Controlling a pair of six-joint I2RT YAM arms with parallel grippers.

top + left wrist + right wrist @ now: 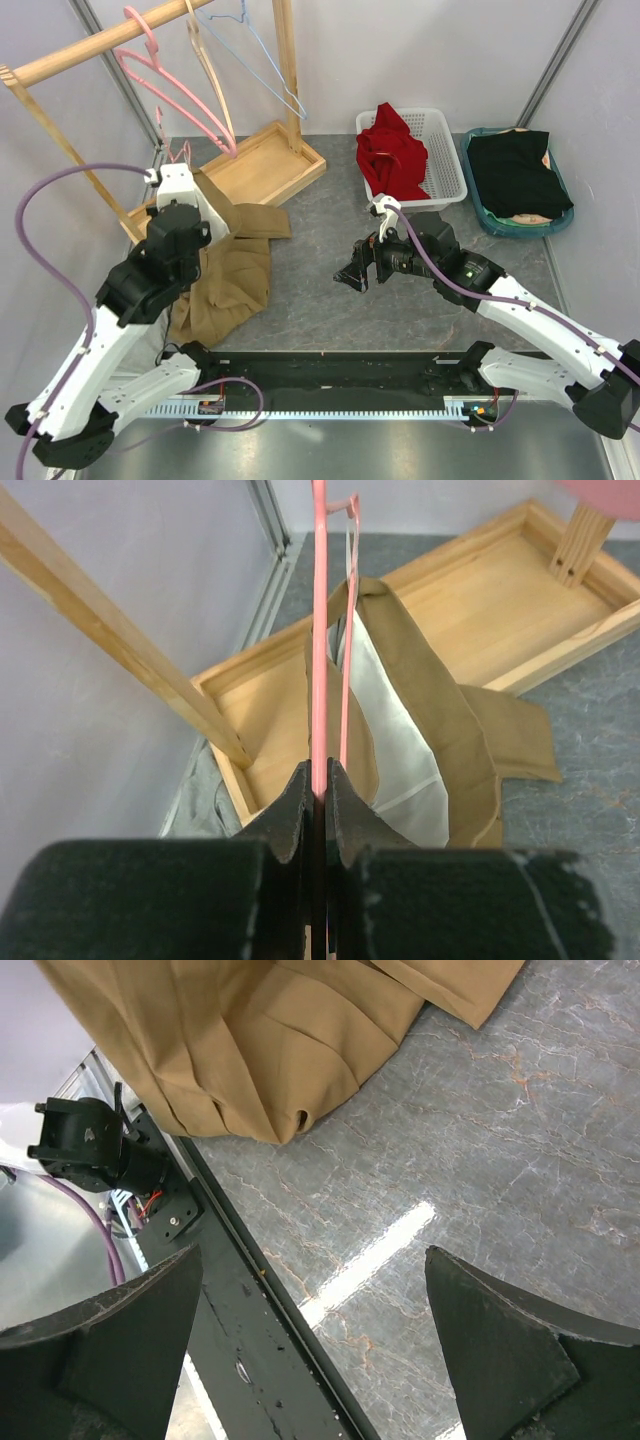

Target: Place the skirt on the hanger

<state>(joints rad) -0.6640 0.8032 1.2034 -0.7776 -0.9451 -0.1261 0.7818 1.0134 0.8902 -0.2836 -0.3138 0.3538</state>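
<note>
Left of centre, left fingers (285, 815) pinch the pink hanger (318, 630), right fingers (110, 1340) spread; the limp skirt (235, 275) likely needs a waistband grip.

The skirt (232, 275) is hanging from the pink hanger at the left, just before the rack's base tray (270, 160). At the back right, a basket (447, 160) is sitting just left of a tub (500, 229), each holding clothes (392, 150).
</note>
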